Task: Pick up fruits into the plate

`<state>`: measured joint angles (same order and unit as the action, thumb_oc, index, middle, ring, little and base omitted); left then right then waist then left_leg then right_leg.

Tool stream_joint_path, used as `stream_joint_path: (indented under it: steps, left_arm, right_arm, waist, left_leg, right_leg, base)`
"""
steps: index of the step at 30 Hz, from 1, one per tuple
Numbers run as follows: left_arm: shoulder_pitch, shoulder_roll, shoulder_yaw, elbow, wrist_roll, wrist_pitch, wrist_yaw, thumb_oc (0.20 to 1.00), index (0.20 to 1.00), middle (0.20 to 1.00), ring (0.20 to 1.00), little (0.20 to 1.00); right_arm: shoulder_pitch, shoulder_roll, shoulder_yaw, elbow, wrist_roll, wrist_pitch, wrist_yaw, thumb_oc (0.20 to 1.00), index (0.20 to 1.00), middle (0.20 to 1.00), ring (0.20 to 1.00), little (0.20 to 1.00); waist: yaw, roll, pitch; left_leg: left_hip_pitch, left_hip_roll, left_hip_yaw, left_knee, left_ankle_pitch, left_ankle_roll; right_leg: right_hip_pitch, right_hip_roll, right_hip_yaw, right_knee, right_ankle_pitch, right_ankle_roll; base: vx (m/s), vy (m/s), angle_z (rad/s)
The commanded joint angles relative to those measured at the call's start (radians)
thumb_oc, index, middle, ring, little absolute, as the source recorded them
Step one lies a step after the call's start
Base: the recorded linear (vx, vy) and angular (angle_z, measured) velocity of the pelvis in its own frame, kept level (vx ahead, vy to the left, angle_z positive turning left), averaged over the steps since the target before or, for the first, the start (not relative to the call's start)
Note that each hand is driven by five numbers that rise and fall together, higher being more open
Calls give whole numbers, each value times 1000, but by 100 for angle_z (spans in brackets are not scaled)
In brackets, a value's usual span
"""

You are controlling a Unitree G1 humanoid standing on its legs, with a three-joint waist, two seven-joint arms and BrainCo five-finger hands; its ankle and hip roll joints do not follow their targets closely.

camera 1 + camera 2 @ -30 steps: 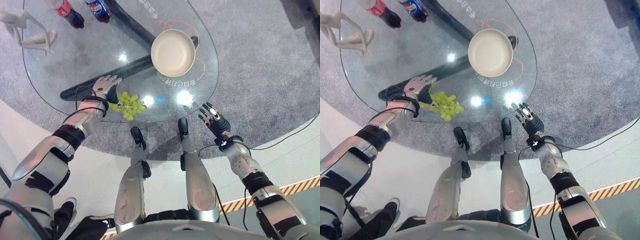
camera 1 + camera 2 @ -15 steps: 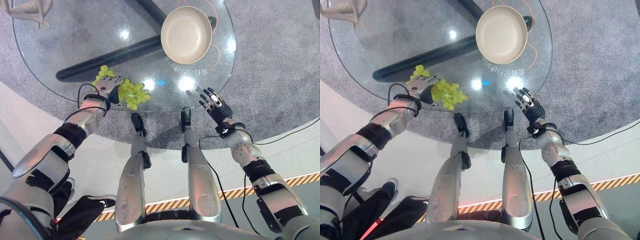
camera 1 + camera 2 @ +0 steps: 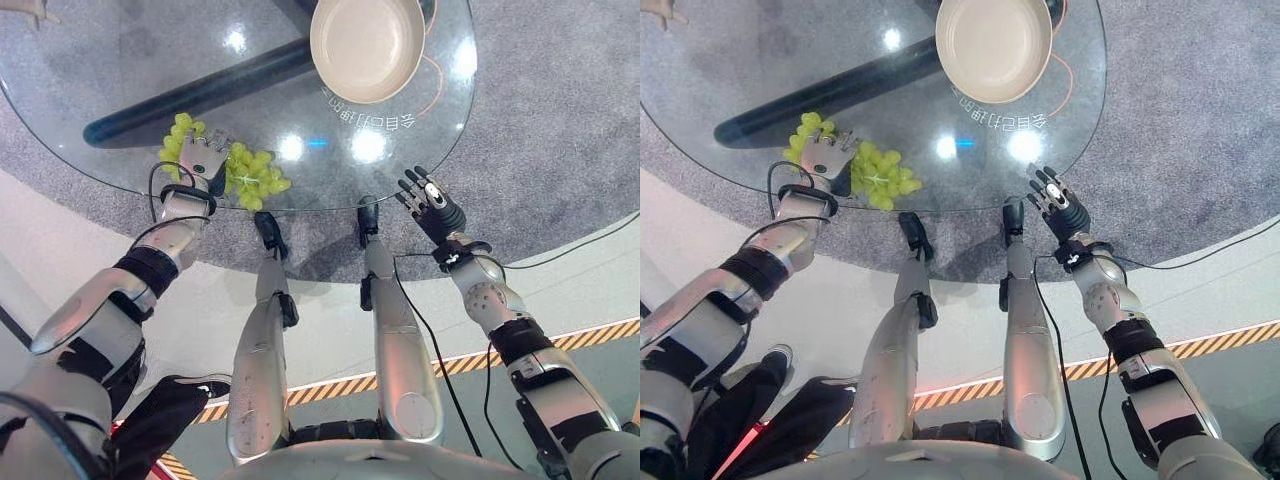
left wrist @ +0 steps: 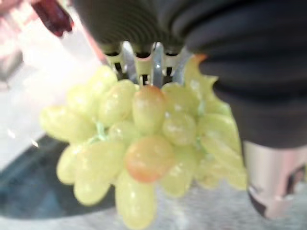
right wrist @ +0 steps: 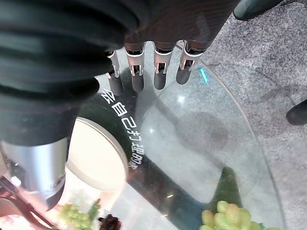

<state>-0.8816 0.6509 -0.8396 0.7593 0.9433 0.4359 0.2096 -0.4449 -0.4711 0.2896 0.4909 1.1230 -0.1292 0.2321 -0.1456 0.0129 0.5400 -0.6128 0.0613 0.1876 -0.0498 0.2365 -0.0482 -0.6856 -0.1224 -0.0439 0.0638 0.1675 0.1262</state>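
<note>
One bunch of green grapes [image 3: 245, 175] now sits under the left hand [image 3: 203, 160], fingers spread over it; whether it is lifted off the glass tabletop [image 3: 120, 50] where it lay earlier can't be told. Cream plate [image 3: 366, 47] empty, well apart. Right hand [image 3: 432, 200] unchanged, fingers straight, holding nothing.

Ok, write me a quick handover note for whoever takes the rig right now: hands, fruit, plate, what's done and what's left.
Left robot hand: open over the bunch of green grapes near the glass table's near edge; whether the bunch is lifted off the glass can't be told.
Right robot hand: open, holding nothing, just off the table's near right edge.
Plate: empty, on the far right part of the table.
Done: left hand brought to the grapes.
Left: grasp the grapes, carry them to the plate and release them there.
</note>
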Motion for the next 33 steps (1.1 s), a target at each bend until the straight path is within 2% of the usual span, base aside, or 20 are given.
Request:
stream_joint_path:
  steps: [1,2,3,5,7,12,26,33]
  left_arm:
    - [31,9,28,191,84,126,55,1000,1000,1000,1000,1000]
    - [22,0,28,220,78,136,79,1000,1000,1000,1000,1000]
    - [15,-10,30,246,81,157,98,664,664,664,664,664]
    - [1,-21,38,285,58,160,138,200,200,200,200,200]
    - [-7,-32,45,319,44,171,151,200,200,200,200,200]
    - [-31,-47,57,383,19,145,204,200,200,200,200,200]
    - [-65,-45,68,450,-91,50,279,200,200,200,200,200]
    - [-59,-35,121,418,-322,-61,361,200,200,200,200,200]
  right_arm:
    - [14,23,11,-62,46,-36,40,1000,1000,1000,1000,1000]
    - [8,28,18,-58,56,-38,45,1000,1000,1000,1000,1000]
    - [3,34,22,-54,65,-39,48,1000,1000,1000,1000,1000]
    - [-5,45,31,-50,73,-43,51,1000,1000,1000,1000,1000]
    - [-6,59,42,-46,71,-45,52,1000,1000,1000,1000,1000]
    - [-19,79,58,-22,75,-55,65,1000,1000,1000,1000,1000]
    - [-42,92,83,26,78,-71,86,1000,1000,1000,1000,1000]
    - [-40,99,90,25,71,-75,74,1000,1000,1000,1000,1000]
  waist:
    - [-1,-78,-20]
    - [-3,-86,-20]
    - [-6,-94,-20]
    - [-10,-107,-20]
    - [-14,-118,-20]
    - [-20,-134,-20]
    - [-19,-134,-20]
    - [-9,-124,-20]
  left_leg:
    - [-72,-42,-45,187,-139,-7]
    - [-78,-39,-44,192,-140,-7]
    - [-84,-38,-45,196,-141,-8]
    - [-94,-34,-45,199,-143,-9]
    - [-90,-31,-46,200,-152,-10]
    - [-92,-30,-46,191,-154,-8]
    - [-77,-33,-50,186,-157,-7]
    - [-30,-38,-56,163,-151,-3]
  right_leg:
    - [-49,90,-34,140,-41,-19]
    - [-54,91,-35,143,-40,-19]
    - [-58,94,-34,145,-39,-20]
    - [-68,98,-32,146,-36,-19]
    - [-66,101,-30,146,-38,-17]
    - [-73,107,-28,139,-30,-17]
    - [-64,107,-25,136,-30,-18]
    - [-26,108,-24,128,-34,-20]
  base:
    - [-26,-58,-6]
    - [-23,-62,-5]
    - [-4,-48,-4]
    - [5,-42,-6]
    - [7,-17,-2]
    - [0,-9,-2]
    - [-1,0,1]
    - [0,0,0]
